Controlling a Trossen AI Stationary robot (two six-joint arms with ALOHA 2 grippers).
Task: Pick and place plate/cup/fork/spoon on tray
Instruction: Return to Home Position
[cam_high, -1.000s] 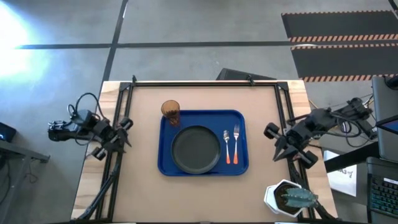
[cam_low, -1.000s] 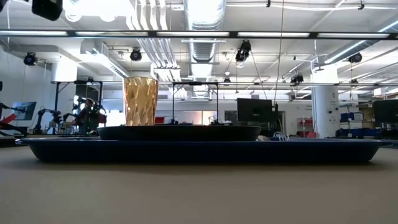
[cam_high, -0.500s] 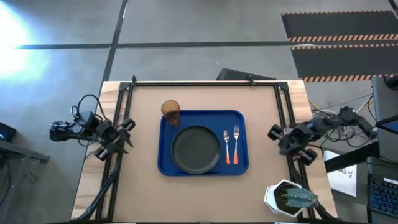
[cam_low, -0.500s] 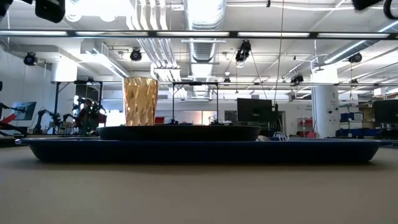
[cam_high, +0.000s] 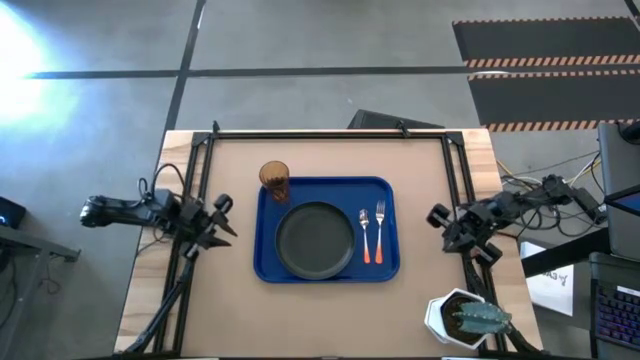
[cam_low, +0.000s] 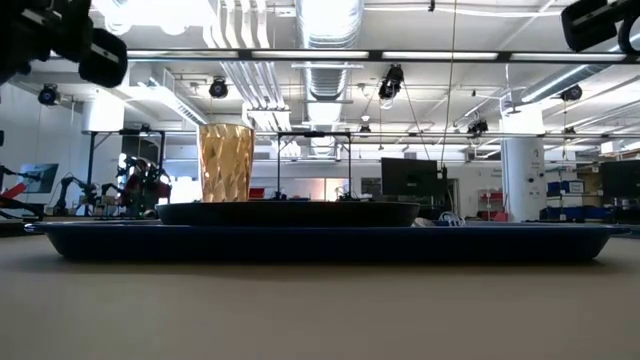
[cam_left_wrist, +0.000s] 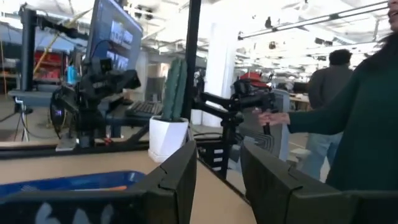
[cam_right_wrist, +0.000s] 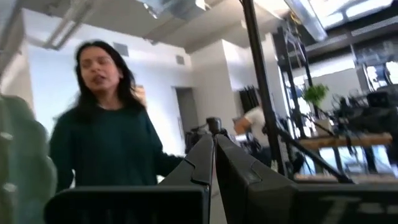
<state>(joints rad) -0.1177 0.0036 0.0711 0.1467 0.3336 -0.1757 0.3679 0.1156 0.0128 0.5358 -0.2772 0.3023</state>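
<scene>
Left arm first: its pincer (cam_high: 222, 218) has slid inward from the counter's (cam_high: 330, 155) left edge toward the tray (cam_high: 385, 190), while the right arm has tucked itself back, its pincer (cam_high: 440, 225) now sitting just off the tray's right side. Dark bits of both arms have also crept into the top corners of the low view.

Nothing is being carried. From the left wrist camera the fingers (cam_left_wrist: 177, 180) stand clearly apart with only air between them. On the right wrist camera the two fingers (cam_right_wrist: 199, 158) are pressed almost together, gripping nothing.

And why would they hold anything? Everything is set. The plate (cam_high: 316, 240) lies in the middle of the tray. The cup (cam_high: 275, 180) stands upright at the far left corner. The spoon (cam_high: 365, 235) and fork (cam_high: 380, 225) lie side by side to the plate's right, close but apart, handles pointing toward the near rim, the way you would lay a place setting.

By my read the placing is finished, and both arms are hanging off to the sides so they clear the tray on their way to rest. One thing to watch: the plant pot (cam_high: 460, 318) sits near the right arm, at the near right corner of the counter.
</scene>
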